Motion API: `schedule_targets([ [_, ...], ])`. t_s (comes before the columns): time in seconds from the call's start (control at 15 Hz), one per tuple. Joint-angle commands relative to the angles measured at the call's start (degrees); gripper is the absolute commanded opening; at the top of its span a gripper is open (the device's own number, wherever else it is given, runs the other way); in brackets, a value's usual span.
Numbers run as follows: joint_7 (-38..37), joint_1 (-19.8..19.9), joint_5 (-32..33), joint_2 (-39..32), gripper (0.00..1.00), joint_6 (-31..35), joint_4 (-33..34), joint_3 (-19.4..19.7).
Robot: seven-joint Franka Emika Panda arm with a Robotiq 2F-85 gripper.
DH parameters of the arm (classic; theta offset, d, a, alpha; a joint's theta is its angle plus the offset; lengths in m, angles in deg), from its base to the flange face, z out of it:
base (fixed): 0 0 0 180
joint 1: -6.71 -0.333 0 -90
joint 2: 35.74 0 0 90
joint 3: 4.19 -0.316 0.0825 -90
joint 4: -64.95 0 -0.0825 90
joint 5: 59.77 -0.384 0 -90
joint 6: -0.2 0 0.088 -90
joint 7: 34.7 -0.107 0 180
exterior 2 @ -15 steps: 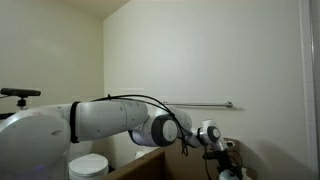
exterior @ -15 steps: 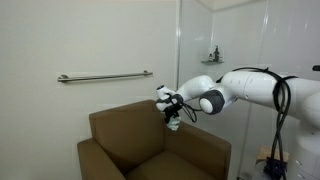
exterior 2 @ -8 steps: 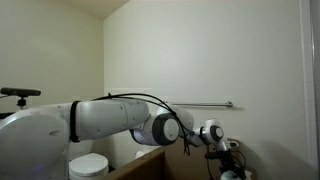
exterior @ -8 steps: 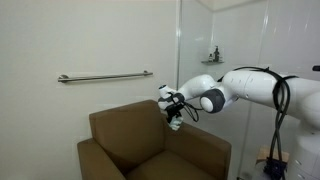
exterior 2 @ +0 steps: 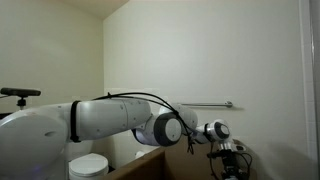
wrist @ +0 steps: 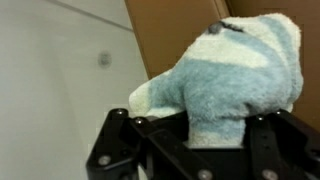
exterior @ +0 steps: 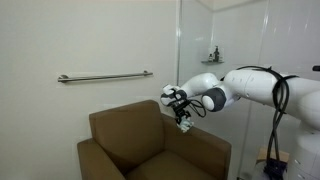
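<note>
Silver bar [exterior: 104, 76]: on the wall, well off to one side of the pincer [exterior: 183, 120].
Brown chair [exterior: 125, 137]: just under the pincer.
Pincer: pinching the fluffy cloth [wrist: 230, 70].
Fluffy cloth: blue and white, between its fingers, above the chair.

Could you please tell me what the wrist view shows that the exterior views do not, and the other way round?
Only the wrist view shows the fluffy pale blue and white cloth up close, pinched in the gripper. Only an exterior view shows the whole brown armchair, the metal grab bar on the wall and the white arm. Both kinds of view share the gripper, part of the armchair and the pale wall.
</note>
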Motion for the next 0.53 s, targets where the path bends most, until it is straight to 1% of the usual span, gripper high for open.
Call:
schedule_targets([
  [0.0, 3.23, -0.25, 0.28, 0.0, 0.05, -7.85, 2.76, 0.74],
  [0.13, 4.36, -1.11, 1.41, 0.02, 0.05, -10.43, 5.35, 1.51],
  [0.27, 5.51, -2.17, 2.77, 0.07, 0.05, -11.33, 8.6, 2.59],
  [0.33, 5.74, -2.94, 3.66, 0.12, 0.05, -10.47, 10.3, 3.24],
  [0.4, 5.46, -3.76, 4.38, 1.8, 0.05, -7.72, 8.56, 3.92],
  [0.47, 4.3, -4.64, 5.32, 2.65, 0.05, -4.88, 8.33, 4.7],
])
